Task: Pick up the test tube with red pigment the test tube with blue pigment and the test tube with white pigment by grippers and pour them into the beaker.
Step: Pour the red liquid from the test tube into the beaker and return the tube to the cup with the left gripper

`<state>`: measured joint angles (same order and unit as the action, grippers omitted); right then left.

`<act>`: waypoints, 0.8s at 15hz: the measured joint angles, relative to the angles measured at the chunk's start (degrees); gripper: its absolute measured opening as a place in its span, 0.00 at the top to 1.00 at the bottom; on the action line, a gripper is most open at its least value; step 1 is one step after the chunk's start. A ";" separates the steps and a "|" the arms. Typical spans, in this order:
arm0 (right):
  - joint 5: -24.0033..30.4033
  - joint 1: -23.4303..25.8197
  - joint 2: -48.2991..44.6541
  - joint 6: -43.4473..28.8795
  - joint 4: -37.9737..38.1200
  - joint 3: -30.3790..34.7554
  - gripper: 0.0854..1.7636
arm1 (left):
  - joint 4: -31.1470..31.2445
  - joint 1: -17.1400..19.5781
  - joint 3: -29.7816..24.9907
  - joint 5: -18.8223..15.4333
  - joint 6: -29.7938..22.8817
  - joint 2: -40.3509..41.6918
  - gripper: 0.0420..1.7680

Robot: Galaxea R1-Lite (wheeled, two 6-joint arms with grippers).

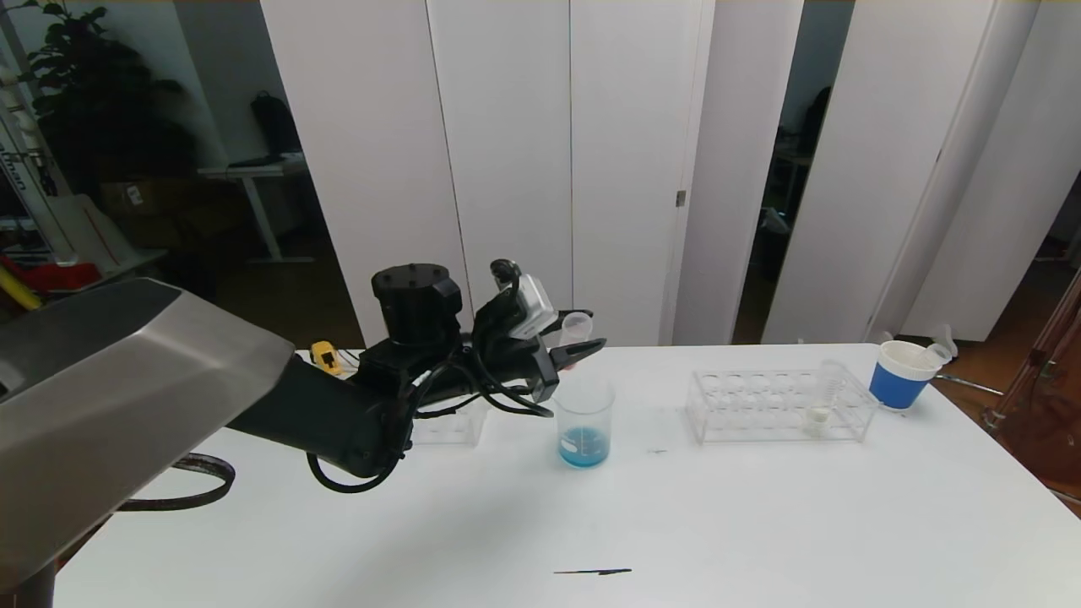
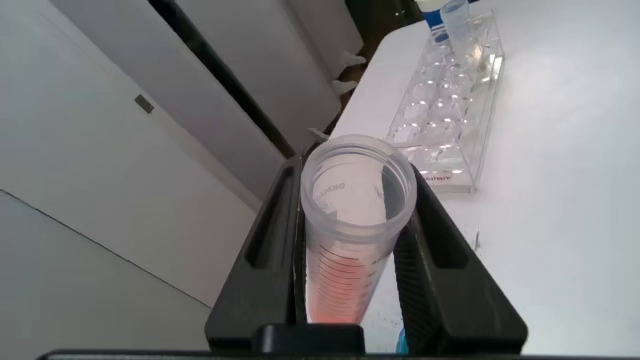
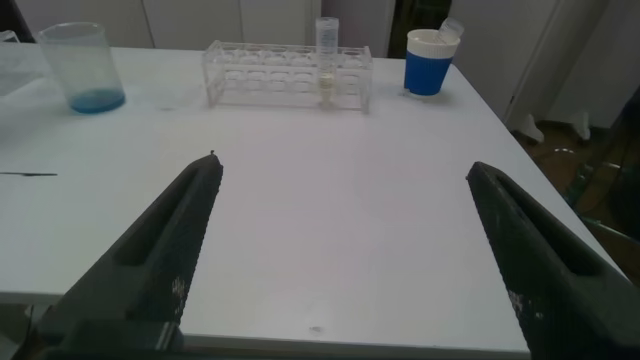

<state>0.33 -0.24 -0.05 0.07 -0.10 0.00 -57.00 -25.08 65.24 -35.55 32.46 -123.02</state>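
Observation:
My left gripper [image 1: 591, 331] is shut on the test tube with red pigment [image 2: 352, 235], a clear tube with red-orange liquid low inside it. It holds the tube tilted just above the beaker [image 1: 584, 420], which has blue liquid at its bottom. The test tube with white pigment [image 1: 821, 395] stands in the clear rack [image 1: 743, 407] on the right. The test tube with blue pigment is out of view. In the right wrist view my right gripper [image 3: 342, 166] stands open and empty over the table's near edge, far from the beaker [image 3: 85, 66].
A blue-and-white paper cup [image 1: 902, 373] stands at the back right past the rack. A second clear rack [image 1: 452, 426] sits behind my left arm, with a yellow object [image 1: 325, 356] at the back left. A thin dark mark [image 1: 593, 572] lies near the front edge.

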 joint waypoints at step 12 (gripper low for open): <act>-0.02 0.00 0.00 0.00 0.00 0.00 0.01 | -7.33 1.68 4.57 -1.39 19.21 -8.57 0.69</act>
<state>0.30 -0.24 -0.05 0.07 -0.10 0.00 -64.33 -23.39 69.82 -36.94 51.68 -131.59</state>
